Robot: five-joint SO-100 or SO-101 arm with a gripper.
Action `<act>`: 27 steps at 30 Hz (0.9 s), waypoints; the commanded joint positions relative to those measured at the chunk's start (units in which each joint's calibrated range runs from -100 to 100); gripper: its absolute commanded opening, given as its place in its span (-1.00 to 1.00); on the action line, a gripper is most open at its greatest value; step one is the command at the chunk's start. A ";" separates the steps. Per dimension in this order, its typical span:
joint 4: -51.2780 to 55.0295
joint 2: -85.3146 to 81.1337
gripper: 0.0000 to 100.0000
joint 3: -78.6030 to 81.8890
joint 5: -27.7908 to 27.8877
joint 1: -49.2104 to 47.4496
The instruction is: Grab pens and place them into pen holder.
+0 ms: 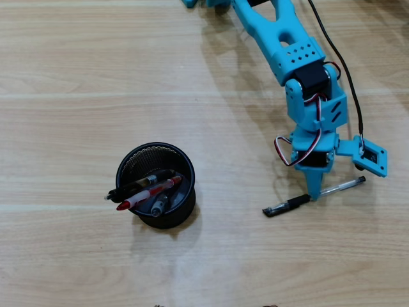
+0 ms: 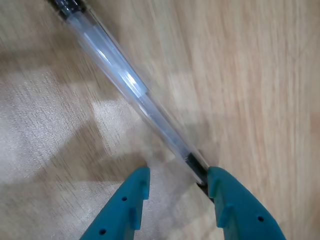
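The blue arm (image 1: pixel 281 38) reaches in from the twelve o'clock edge of the overhead view and bends down toward four o'clock, where its gripper (image 1: pixel 314 194) comes to a point right over a clear-barrelled pen (image 1: pixel 332 188) lying on the wooden table (image 1: pixel 77 70). That pen lies at a slant, its dark sleeve end toward eight o'clock and its clear barrel running off toward two o'clock. A black cable (image 1: pixel 339 64) trails along the arm.

In the wrist view the gripper (image 2: pixel 178 176) enters from six o'clock with its two teal fingers (image 2: pixel 125 207) parted, a gap of bare table between them. The clear pen (image 2: pixel 125 80) runs from eleven o'clock down to the inner edge of the finger at five o'clock and appears to touch it there; the other finger stands apart from the pen. So the pincer is partly open and has nothing clamped.

Well away, at about eight o'clock in the overhead view, stands the pen holder (image 1: pixel 185 201), upright. Three pens lean inside it: a black pen (image 1: pixel 134 187), a red pen (image 1: pixel 150 194) just beside it, both poking out over the rim toward nine o'clock, and a third, darker pen (image 1: pixel 159 204) lying lower in the cup.
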 commanded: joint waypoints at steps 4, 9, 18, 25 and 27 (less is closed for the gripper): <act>6.71 -0.62 -0.79 -0.89 -3.56 -0.02; 7.40 -0.62 -0.79 -0.98 -3.50 -0.10; 25.62 -0.79 -0.85 -0.89 -11.76 -0.10; 28.54 -0.71 -0.96 -0.71 -17.41 -0.34; 29.49 -1.05 -0.96 0.38 -17.62 -0.34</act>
